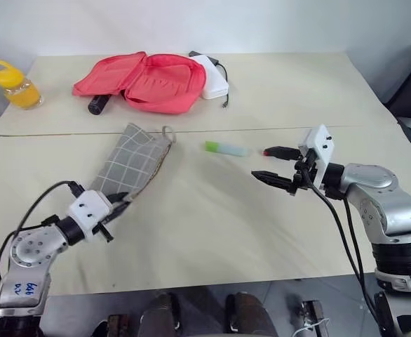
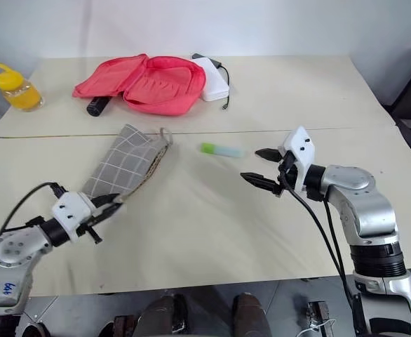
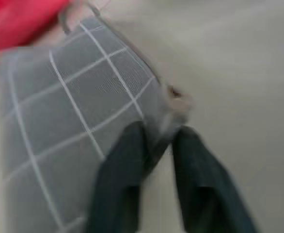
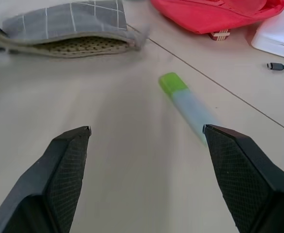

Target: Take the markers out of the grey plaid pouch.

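One green marker (image 1: pixel 225 148) lies in plain sight on the table (image 1: pixel 212 232), out of the grey plaid pouch (image 1: pixel 132 165) and between it and the right pincer (image 1: pixel 260 163). From that pincer the marker lies just ahead and toward the robot's left, near but not touching. Its long axis runs across the table, with the green end toward the pouch and the pale end toward the pincer. The right pincer is spread wide and holds nothing, and the right arm is clearly the nearer one. A small red tip shows beside its upper finger; I cannot tell what it is.

The left pincer (image 1: pixel 120 201) is at the pouch's near end, and I cannot tell whether it pinches the cloth. The pouch gapes along its open side, its ring end away from the robot.

Counted: one visible marker, one pouch, two pincers. At the far side lie one pink-red case (image 1: pixel 142 81), one black cylinder (image 1: pixel 97 104), one white box (image 1: pixel 212 78) and one yellow jar (image 1: pixel 16 86).
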